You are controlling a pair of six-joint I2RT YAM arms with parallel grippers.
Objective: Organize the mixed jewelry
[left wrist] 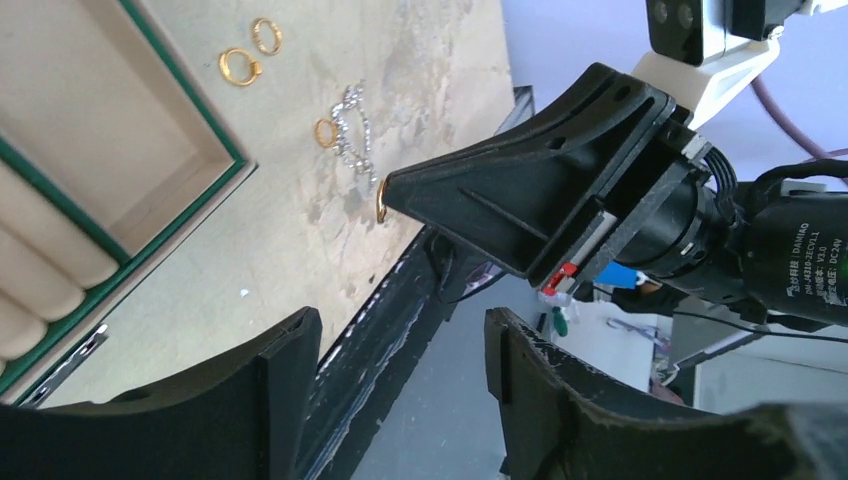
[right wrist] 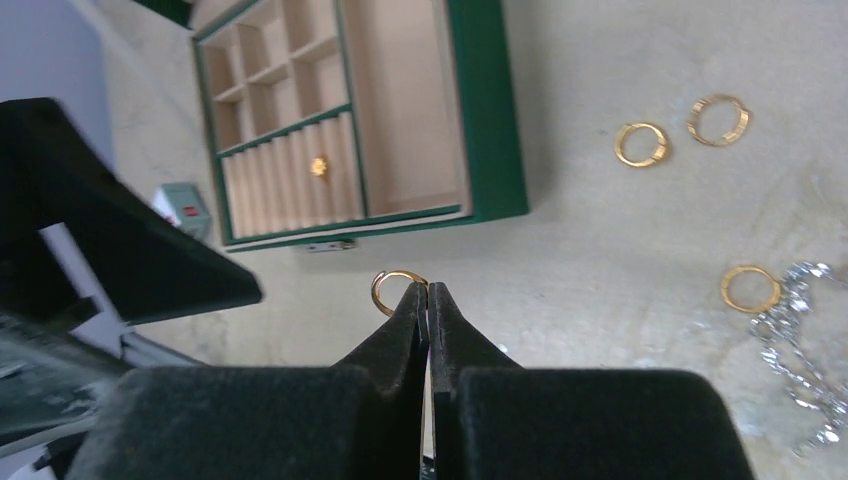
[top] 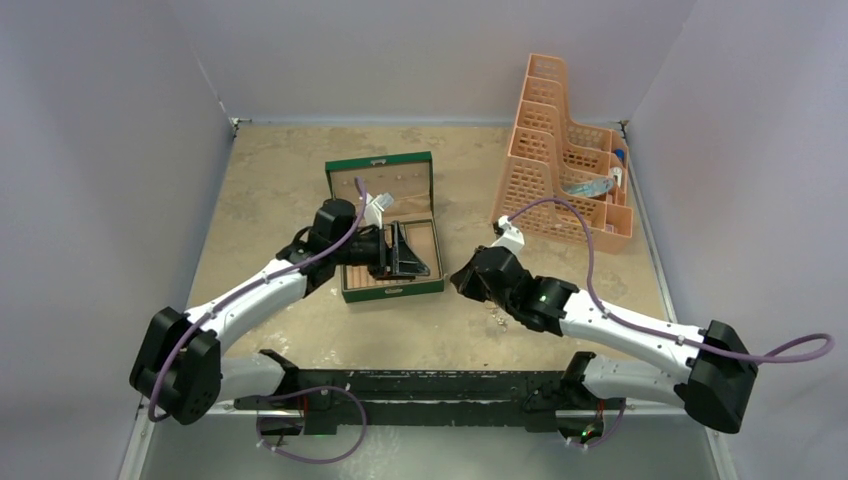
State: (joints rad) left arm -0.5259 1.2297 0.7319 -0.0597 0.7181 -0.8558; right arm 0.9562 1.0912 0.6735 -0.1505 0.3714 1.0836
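My right gripper (right wrist: 427,290) is shut on a small gold ring (right wrist: 393,291), pinched at its fingertips above the table. The left wrist view shows that ring (left wrist: 381,201) at the tip of the right gripper (left wrist: 392,190). Three more gold rings (right wrist: 641,144) (right wrist: 718,119) (right wrist: 750,289) and a silvery chain (right wrist: 800,345) lie loose on the table. One gold piece (right wrist: 319,166) sits in the ring rolls of the green box (right wrist: 490,120). My left gripper (left wrist: 400,335) hangs open over the box's front (top: 392,292), holding nothing.
A peach mesh organizer (top: 560,160) stands at the back right, with items in its compartments. The black base rail (top: 430,385) runs along the near edge. White walls close in the table on three sides.
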